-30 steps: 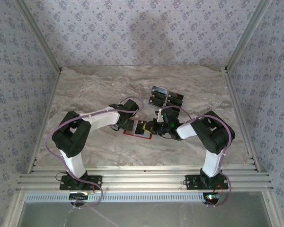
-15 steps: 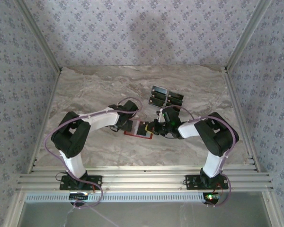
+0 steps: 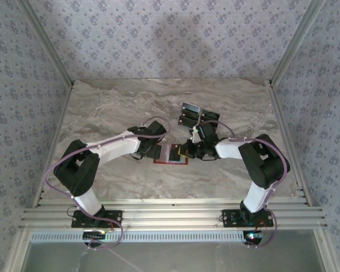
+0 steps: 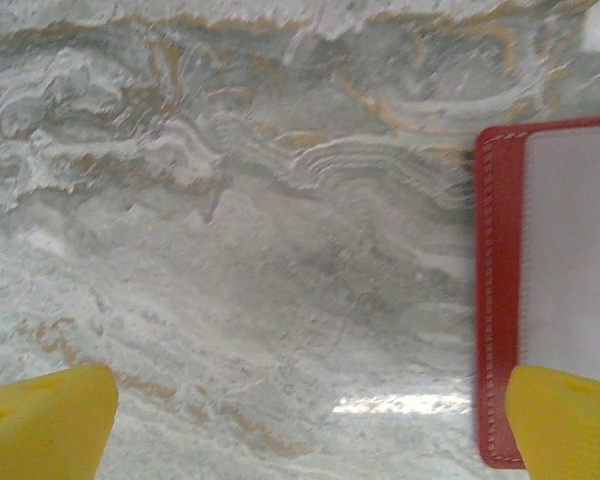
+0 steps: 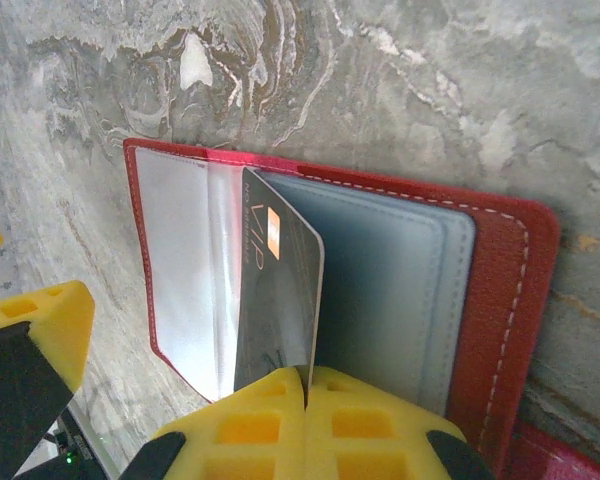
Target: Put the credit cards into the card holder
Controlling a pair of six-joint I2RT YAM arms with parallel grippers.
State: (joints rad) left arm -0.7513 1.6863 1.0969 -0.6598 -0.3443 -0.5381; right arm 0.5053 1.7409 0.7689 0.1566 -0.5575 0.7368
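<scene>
My right hand [image 5: 305, 385] is pressed together on the near edge of one dark credit card [image 5: 277, 290]. The card stands on edge over the open red card holder [image 5: 500, 290], between its clear window pocket [image 5: 180, 260] and its grey-blue pocket [image 5: 390, 290]. My left hand [image 4: 305, 425] is spread wide, one yellow fingertip [image 4: 565, 420] over the holder's edge, and the holder lies flat on the marble worktop [image 3: 113, 107] between my hands, the other credit cards [image 3: 199, 116] clustered just beyond my right hand.
</scene>
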